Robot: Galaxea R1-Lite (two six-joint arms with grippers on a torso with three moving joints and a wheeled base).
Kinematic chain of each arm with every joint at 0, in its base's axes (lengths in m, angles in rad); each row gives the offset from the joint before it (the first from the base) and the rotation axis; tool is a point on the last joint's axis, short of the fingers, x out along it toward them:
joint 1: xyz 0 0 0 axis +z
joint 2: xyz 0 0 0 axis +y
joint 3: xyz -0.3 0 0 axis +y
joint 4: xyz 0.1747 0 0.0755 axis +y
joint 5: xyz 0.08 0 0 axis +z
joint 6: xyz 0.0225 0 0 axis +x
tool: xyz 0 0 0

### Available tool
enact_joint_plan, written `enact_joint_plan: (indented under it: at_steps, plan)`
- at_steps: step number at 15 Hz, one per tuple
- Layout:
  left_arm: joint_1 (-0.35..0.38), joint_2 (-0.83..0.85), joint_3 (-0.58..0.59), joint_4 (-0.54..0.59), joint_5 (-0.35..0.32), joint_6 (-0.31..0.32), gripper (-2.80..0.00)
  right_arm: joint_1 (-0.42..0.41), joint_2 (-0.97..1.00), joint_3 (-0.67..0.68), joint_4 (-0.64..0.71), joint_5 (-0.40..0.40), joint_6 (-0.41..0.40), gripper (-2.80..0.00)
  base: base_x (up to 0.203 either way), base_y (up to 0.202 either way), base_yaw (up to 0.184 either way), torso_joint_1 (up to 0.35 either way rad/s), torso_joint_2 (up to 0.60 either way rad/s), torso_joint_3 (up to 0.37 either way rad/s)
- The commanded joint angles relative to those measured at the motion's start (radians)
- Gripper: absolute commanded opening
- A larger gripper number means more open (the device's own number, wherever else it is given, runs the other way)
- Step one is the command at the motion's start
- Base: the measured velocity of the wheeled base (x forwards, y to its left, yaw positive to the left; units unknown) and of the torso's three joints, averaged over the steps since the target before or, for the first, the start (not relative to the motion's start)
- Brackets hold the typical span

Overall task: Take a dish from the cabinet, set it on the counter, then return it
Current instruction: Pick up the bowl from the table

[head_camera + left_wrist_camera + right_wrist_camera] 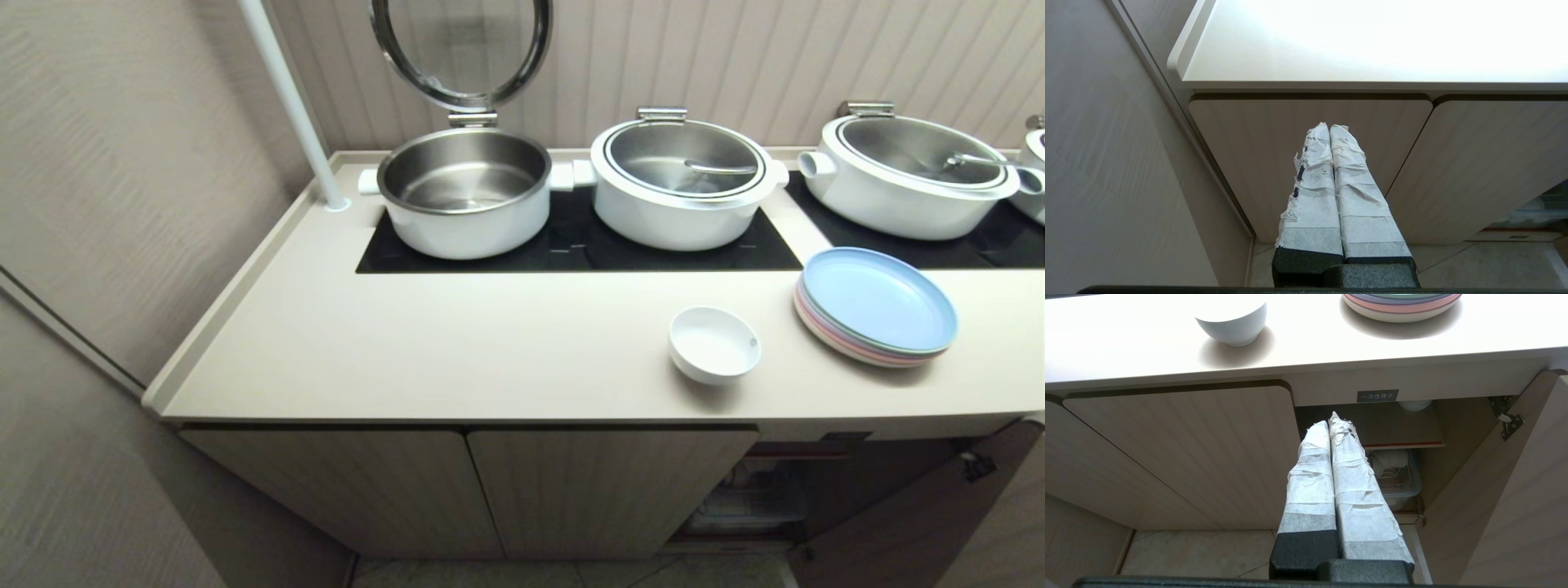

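A small white bowl [714,343] sits on the cream worktop [457,343], close to the front edge and well clear of the raised rim along the left side. Just to its right, a stack of pastel plates [878,306] with a blue one on top rests near the black cooktop panel [571,241]. Between the bowl and the left rim the worktop gives a wide stretch of bare surface. Behind it stand three white pots: the left pot [465,192] has its lid swung upright, the middle pot [682,184] and right pot [914,175] are covered, and a fourth vessel is cut off at the right border.

Down below, the cabinet [490,490] shows two shut ribbed doors; the right-hand door [1506,498] hangs open, swung outward. Inside, a red-edged shelf [1404,439] carries something white at the top, mostly hidden behind the frame under a small black label [1377,395]. Beneath it sits a clear lidded box [1398,477], contents hard to make out.

The right gripper [1333,420] hangs before the open compartment, taped fingers pressed together, holding nothing. The left gripper [1329,128] faces the shut doors near the left wall, fingers together too. Neither arm shows from the head.
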Motion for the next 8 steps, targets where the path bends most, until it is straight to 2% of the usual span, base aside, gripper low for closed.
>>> enact_joint_plan:
  at_steps: [1,8]
  plan:
    - [-0.001,0.0,0.0,0.0,0.0,0.0,-2.8,0.0,0.001,0.0,0.0,0.001,0.004,-2.8,0.0,0.0,0.0,0.0,0.0,0.0]
    - [0.001,0.0,0.0,0.0,0.0,0.0,-2.8,0.0,0.001,0.0,-0.003,0.0,-0.007,-2.8,0.0,0.0,0.0,0.0,0.0,0.0]
